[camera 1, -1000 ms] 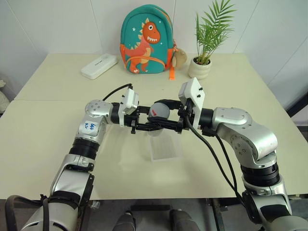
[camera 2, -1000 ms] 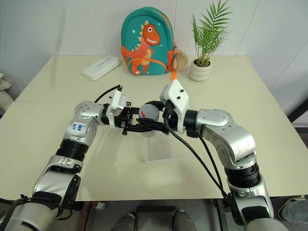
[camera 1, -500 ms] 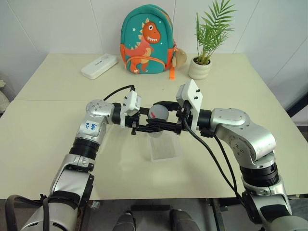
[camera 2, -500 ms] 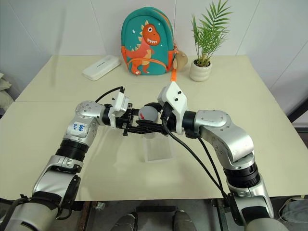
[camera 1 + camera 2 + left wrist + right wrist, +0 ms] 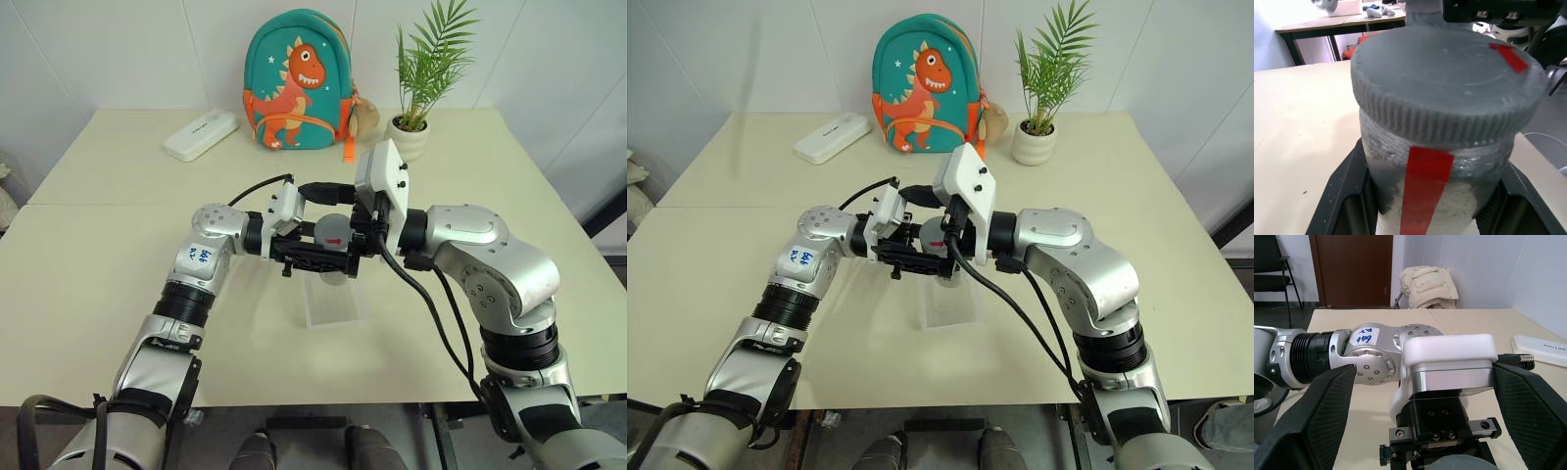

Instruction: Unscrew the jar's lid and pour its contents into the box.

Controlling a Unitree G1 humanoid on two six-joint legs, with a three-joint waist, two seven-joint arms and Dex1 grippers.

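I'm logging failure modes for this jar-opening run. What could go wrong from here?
1. The lid is still on the jar, and the right gripper has its jaws open around it; closing off-centre might slip on the cap.
2. The left gripper alone holds the jar above the box; a hard twist might turn it in those jaws.

Only legible-ish marking: blue handwritten characters on a white sticker [image 5: 1366, 337] on the left arm's elbow joint [image 5: 1371, 357], read roughly as "946", upside down. White case [image 5: 1543, 350] carries small print, too small to read. Nothing else readable.
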